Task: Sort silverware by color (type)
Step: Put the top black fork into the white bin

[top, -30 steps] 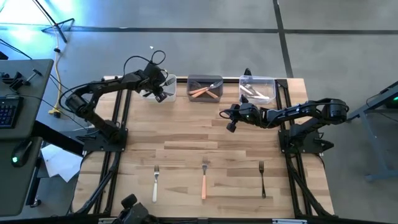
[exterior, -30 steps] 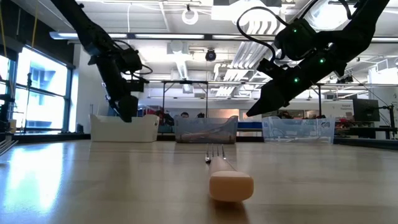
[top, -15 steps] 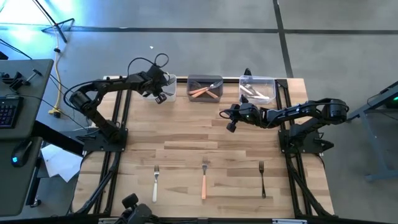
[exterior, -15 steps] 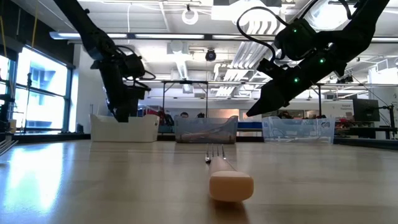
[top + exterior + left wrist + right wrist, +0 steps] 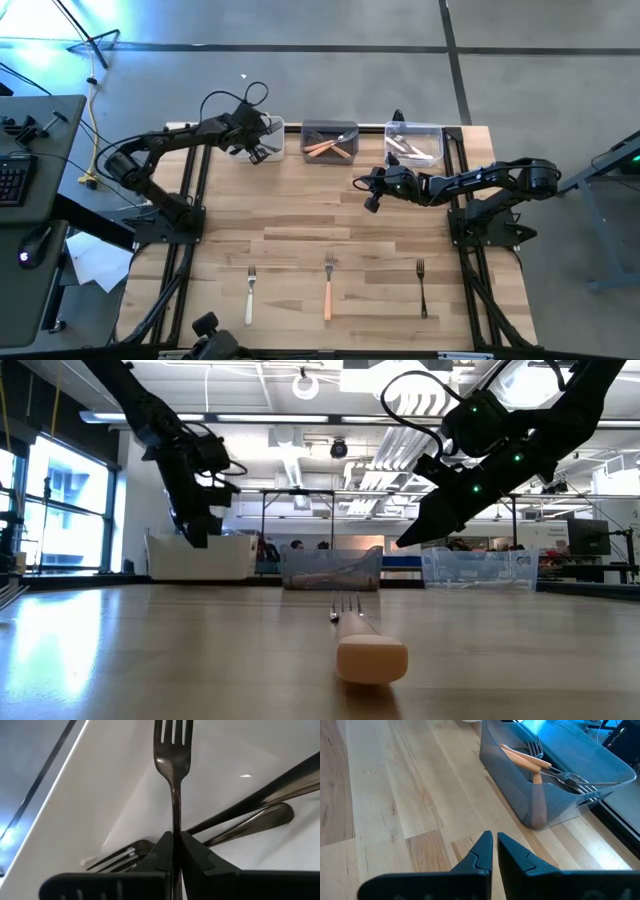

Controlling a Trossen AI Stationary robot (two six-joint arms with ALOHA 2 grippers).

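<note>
Over the white bin at the table's back left: left gripper, clamped on a dark fork. Mid-table: right gripper, nearly closed, empty. Near the front edge: three forks well apart.

Wood, metal and plastic
Pale matt wooden table; glossy dark metal fork in smooth white plastic bin; translucent grey plastic bin
</note>
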